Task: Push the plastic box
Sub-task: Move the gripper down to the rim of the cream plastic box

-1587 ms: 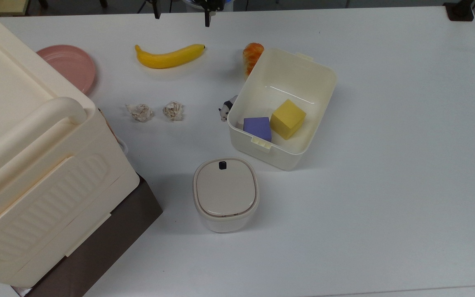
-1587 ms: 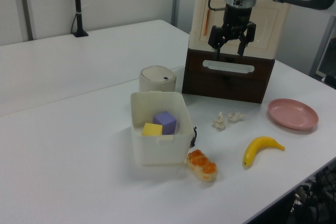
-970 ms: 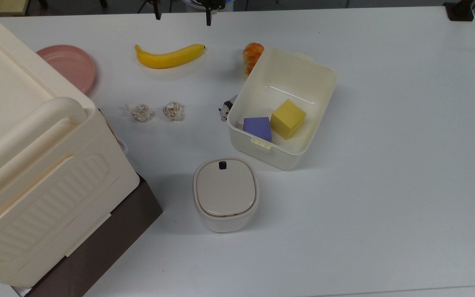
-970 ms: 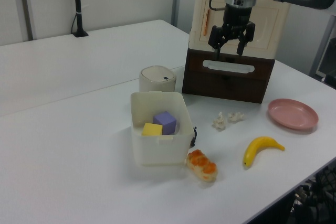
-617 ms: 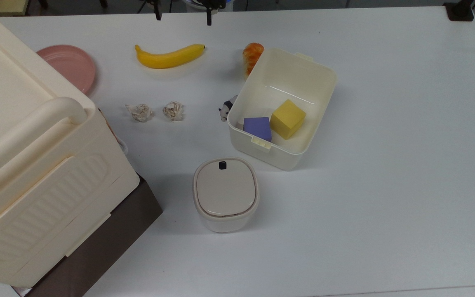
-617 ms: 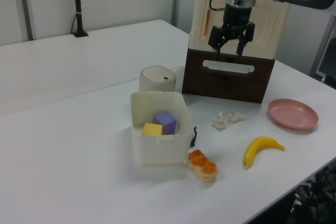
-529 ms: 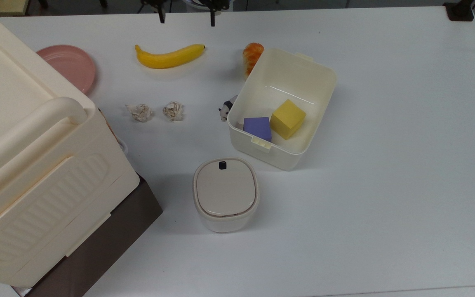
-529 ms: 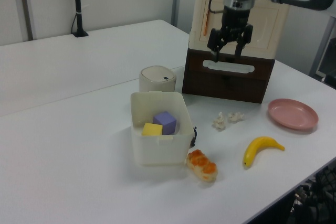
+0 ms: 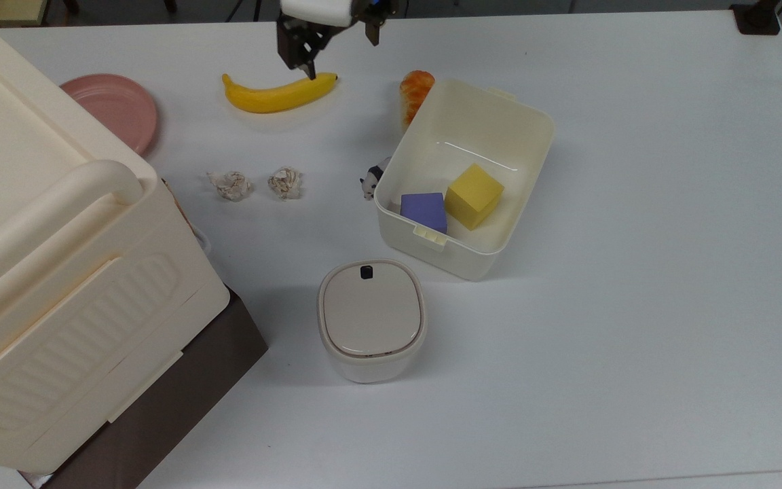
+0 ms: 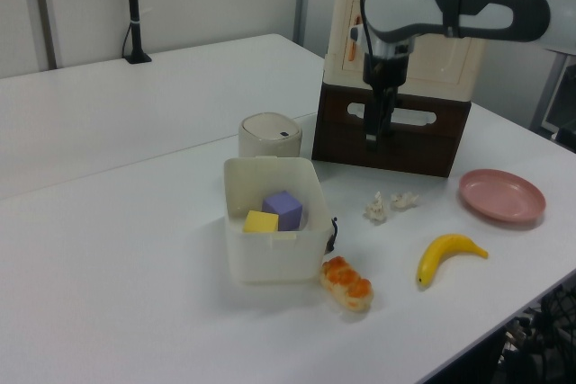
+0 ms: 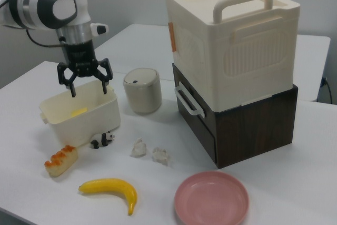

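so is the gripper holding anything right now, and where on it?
Nothing. The gripper is open, with empty air between its fingers, hanging above the table. In the right view it shows in front of the plastic box, which is untouched.

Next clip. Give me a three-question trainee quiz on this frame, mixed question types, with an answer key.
1. True or false: the gripper is shut on the plastic box.
2. Which blocks lie inside the plastic box? A) red and green B) purple and yellow C) none
3. In the top view, what small item lies between the banana and the plastic box's far end?

Key: 1 false, it is open and apart from it. 2 B. 3 the orange pastry.
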